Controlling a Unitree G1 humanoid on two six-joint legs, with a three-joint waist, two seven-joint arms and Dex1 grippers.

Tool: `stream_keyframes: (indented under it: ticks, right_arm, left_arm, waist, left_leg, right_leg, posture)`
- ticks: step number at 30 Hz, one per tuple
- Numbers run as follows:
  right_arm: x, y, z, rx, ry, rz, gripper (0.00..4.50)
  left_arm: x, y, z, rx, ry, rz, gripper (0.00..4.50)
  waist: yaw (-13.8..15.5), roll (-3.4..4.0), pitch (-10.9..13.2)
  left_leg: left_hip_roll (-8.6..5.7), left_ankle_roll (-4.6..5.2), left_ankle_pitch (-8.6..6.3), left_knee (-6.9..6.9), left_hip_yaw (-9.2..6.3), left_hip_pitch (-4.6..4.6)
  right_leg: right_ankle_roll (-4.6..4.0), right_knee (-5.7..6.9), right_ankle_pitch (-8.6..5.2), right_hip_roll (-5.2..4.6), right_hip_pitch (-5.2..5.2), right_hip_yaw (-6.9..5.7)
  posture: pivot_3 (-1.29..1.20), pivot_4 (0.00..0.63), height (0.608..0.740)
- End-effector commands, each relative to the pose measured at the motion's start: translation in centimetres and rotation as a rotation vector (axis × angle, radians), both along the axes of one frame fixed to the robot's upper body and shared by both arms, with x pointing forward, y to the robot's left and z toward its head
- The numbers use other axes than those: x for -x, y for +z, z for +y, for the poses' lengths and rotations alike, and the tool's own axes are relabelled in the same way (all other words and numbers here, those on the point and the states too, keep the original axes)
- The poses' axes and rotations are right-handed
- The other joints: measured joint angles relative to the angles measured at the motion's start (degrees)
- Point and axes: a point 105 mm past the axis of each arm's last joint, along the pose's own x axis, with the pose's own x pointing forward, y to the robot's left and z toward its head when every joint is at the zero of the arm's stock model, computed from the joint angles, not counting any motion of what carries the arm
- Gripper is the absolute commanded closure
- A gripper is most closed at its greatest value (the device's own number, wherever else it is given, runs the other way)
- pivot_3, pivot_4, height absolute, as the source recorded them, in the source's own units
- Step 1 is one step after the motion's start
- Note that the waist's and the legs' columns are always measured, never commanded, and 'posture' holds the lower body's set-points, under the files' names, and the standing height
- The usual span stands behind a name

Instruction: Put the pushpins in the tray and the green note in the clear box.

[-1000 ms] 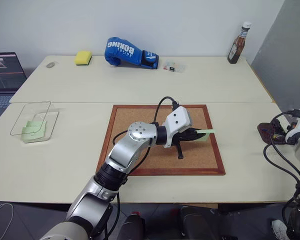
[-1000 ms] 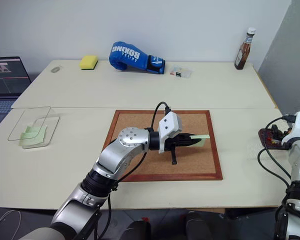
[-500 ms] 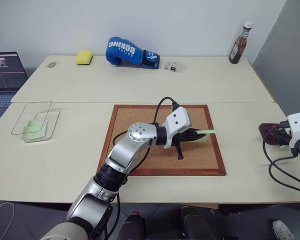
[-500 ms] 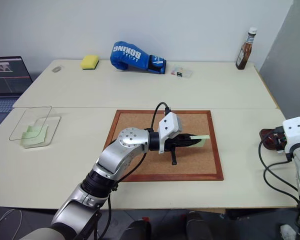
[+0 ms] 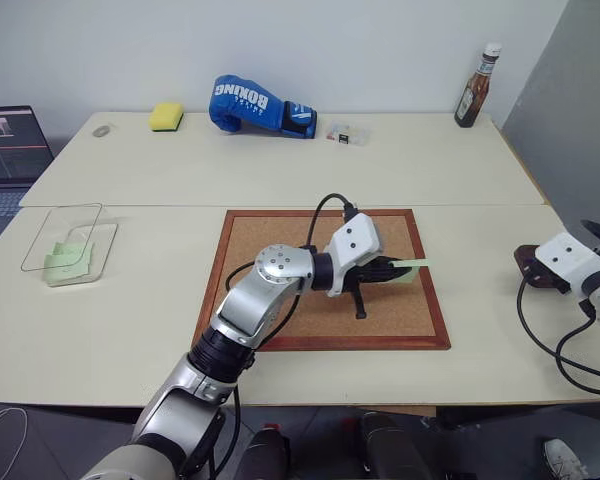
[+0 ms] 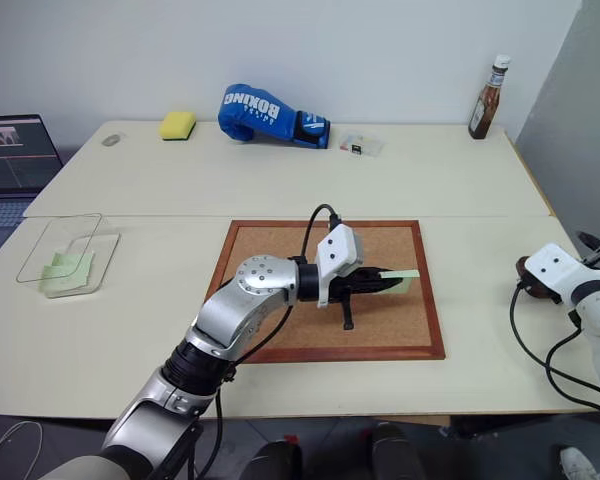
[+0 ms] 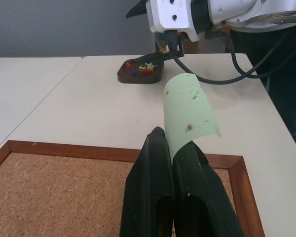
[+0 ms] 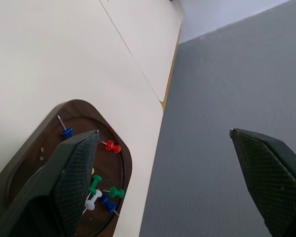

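Your left tool (image 7: 173, 143) is clamped shut on the green note (image 7: 188, 116), holding it by one edge over the right side of the corkboard (image 5: 280, 255) (the paper curls up past the fingertips). Your right tool (image 8: 167, 173) is spread wide with nothing in it, hovering right above the tray (image 8: 19, 163) at the right edge of the surface (image 5: 130, 320). The pushpins (image 8: 106, 195) are sitting in that tray: red, blue, green and a white one. The clear box (image 5: 65, 245) is way over on the left side with some green paper in it, well apart from the note you're holding.
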Motion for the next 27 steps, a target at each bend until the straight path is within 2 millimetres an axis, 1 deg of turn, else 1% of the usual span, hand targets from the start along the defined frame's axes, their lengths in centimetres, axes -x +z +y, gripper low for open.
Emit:
stream_keyframes:
  ticks: [1,2,6,8,10,13,16,18,20,22,24,26,27]
  right_arm:
    - [-0.1,2.4,0.2,0.103,0.036,-0.074,0.01]
    - [-0.1,2.5,0.4,0.14,0.052,-0.079,0.01]
    - [-0.1,3.4,1.6,0.445,0.153,-0.1,0.01]
    - [-0.1,3.8,2.0,0.556,0.185,-0.119,0.01]
    - [0.0,4.0,2.1,0.605,0.196,-0.137,0.01]
    - [0.0,4.4,2.1,0.632,0.198,-0.169,0.01]
    - [0.0,4.5,1.9,0.582,0.184,-0.188,0.01]
    - [-0.2,4.7,2.2,0.465,0.174,-0.217,0.01]
    - [-0.5,4.8,3.2,0.283,0.188,-0.248,0.01]
    - [-1.0,4.9,5.7,-0.008,0.264,-0.268,0.01]
    - [-1.2,4.8,9.7,-0.357,0.392,-0.241,0.01]
    - [-1.3,4.9,12.6,-0.538,0.471,-0.195,0.01]
    - [-1.2,5.1,14.0,-0.6,0.51,-0.174,0.01]
  left_arm:
    - [0.1,1.4,-0.1,0.033,0.0,-0.053,4.5]
    - [0.1,1.4,-0.1,0.033,0.001,-0.053,4.5]
    - [0.0,1.3,0.0,0.035,0.005,-0.051,4.5]
    - [0.0,1.2,0.0,0.035,0.009,-0.048,4.5]
    - [0.0,1.2,0.1,0.035,0.013,-0.047,4.5]
    - [-0.1,1.2,0.3,0.034,0.022,-0.045,4.5]
    - [-0.3,1.2,0.5,0.036,0.034,-0.045,4.5]
    - [-0.6,1.4,0.7,0.052,0.053,-0.032,4.5]
    - [-1.2,2.1,1.3,0.103,0.089,0.007,4.5]
    - [-2.3,3.4,2.6,0.179,0.167,0.049,4.5]
    - [-4.1,4.7,4.8,0.252,0.291,0.072,4.5]
    - [-5.5,5.2,7.1,0.272,0.413,0.073,4.5]
    - [-6.2,5.2,8.3,0.261,0.478,0.062,4.5]
  waist:
    - [0.0,0.0,0.0]
    - [0.0,0.0,0.0]
    - [0.0,0.0,0.0]
    - [0.0,0.0,0.0]
    - [0.0,-0.01,0.0]
    - [0.0,-0.01,0.0]
    - [0.0,-0.02,0.0]
    - [0.0,-0.02,0.0]
    - [-0.1,-0.06,0.0]
    - [-0.2,-0.07,0.0]
    - [-0.7,-0.1,0.1]
    - [-1.2,-0.09,0.1]
    - [-1.2,-0.07,0.0]
  left_leg:
    - [0.0,0.0,0.0,0.0,0.0,0.0]
    - [0.0,0.0,0.0,0.0,0.01,0.0]
    - [-0.01,0.0,0.0,0.01,0.02,0.01]
    - [-0.01,0.0,0.0,0.01,0.02,0.02]
    - [0.0,0.0,0.0,0.0,0.02,0.02]
    - [-0.01,0.0,0.0,0.0,0.03,0.01]
    - [-0.01,0.0,0.0,0.01,0.03,0.01]
    - [-0.01,0.0,0.0,0.01,0.03,0.01]
    - [-0.01,0.0,0.0,0.01,0.03,0.03]
    - [0.0,0.0,0.0,0.02,0.02,0.05]
    - [0.02,0.0,0.0,0.04,-0.01,0.06]
    - [0.13,0.0,0.0,0.08,-0.08,0.06]
    - [0.12,0.0,0.0,0.11,-0.19,0.08]
  right_leg:
    - [0.0,0.0,0.0,0.0,0.0,0.0]
    - [0.0,0.0,0.0,0.0,0.0,0.0]
    - [0.0,0.02,0.0,-0.01,0.0,0.01]
    - [0.0,0.02,0.0,-0.01,0.0,0.01]
    - [-0.01,0.01,0.0,-0.01,0.0,0.01]
    - [0.0,0.01,0.0,-0.01,0.0,0.03]
    - [-0.01,0.01,0.0,-0.02,0.0,0.04]
    - [-0.01,0.01,0.0,-0.02,0.0,0.04]
    - [-0.01,0.02,0.0,-0.02,0.02,0.03]
    - [-0.01,0.04,0.01,-0.01,0.04,0.04]
    - [-0.01,0.06,0.01,0.02,0.06,0.02]
    - [-0.02,0.09,0.04,0.12,0.09,-0.01]
    - [-0.03,0.14,0.05,0.12,0.09,-0.09]
  posture:
    - [0.0,0.15,0.74]
    - [0.0,0.15,0.74]
    - [0.0,0.15,0.74]
    - [0.0,0.15,0.74]
    - [0.0,0.15,0.74]
    - [0.0,0.15,0.74]
    - [0.0,0.15,0.74]
    - [0.0,0.15,0.74]
    - [0.0,0.15,0.74]
    - [0.0,0.15,0.74]
    - [0.0,0.15,0.74]
    - [0.0,0.15,0.74]
    - [0.0,0.15,0.74]
